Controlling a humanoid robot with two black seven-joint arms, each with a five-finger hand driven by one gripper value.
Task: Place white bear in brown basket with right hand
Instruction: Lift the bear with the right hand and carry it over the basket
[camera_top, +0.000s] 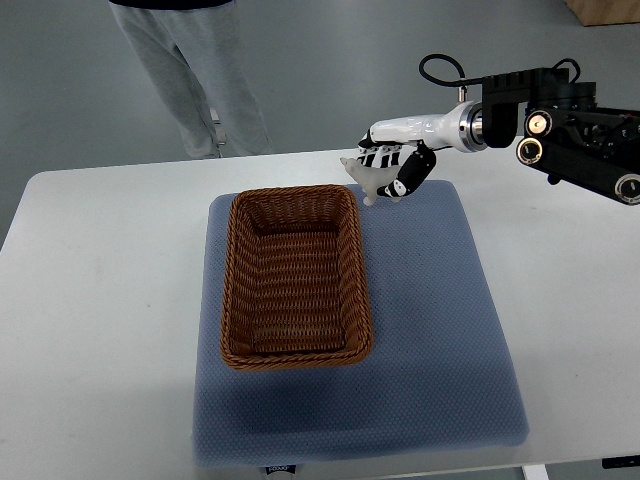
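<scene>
One right hand (395, 165) gripping smooth white bear (366, 178), woven basket (296, 278)

I'm looking down on a white counter (90, 300) with rounded corners; a blue-grey padded mat (440, 340) lies flat on it, covering the middle and right of centre; a brown wicker basket (296, 277) sits on the mat's left half, long side running away from me, empty inside.

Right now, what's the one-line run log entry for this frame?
right hand shut on white bear | held above mat, beside brown basket far right corner | basket empty | left arm absent
</scene>
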